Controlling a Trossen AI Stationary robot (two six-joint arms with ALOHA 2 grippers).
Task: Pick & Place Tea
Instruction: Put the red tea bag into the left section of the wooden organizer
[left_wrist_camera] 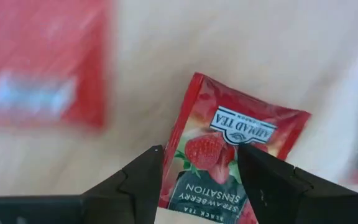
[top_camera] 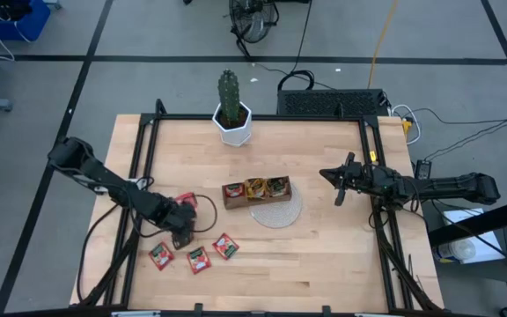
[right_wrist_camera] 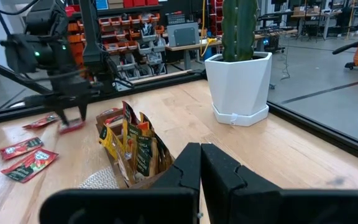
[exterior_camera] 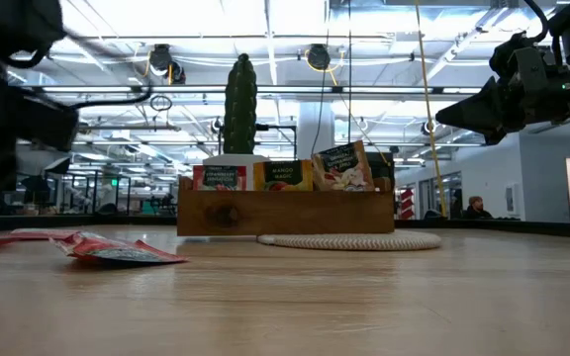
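Observation:
My left gripper is part open above a red strawberry tea sachet; it shows in the high view near the table's left-centre and in the right wrist view. Three more red sachets lie flat on the table toward the near edge. The brown wooden tray stands partly on a round woven mat and holds several sachets on edge. My right gripper hovers shut and empty to the right of the tray; its fingers meet. My left gripper comes at the red sachet from above, pointing down. Its two fingers are still short of the sachet, with the printed face turned up to the wrist camera. The sachet lies flat on the table beyond the fingertips.
A white pot with a green cactus stands at the table's far edge, behind the tray. A black frame runs along the table's left, far and right sides. Bare wood lies between the tray and the right gripper and along the near edge.

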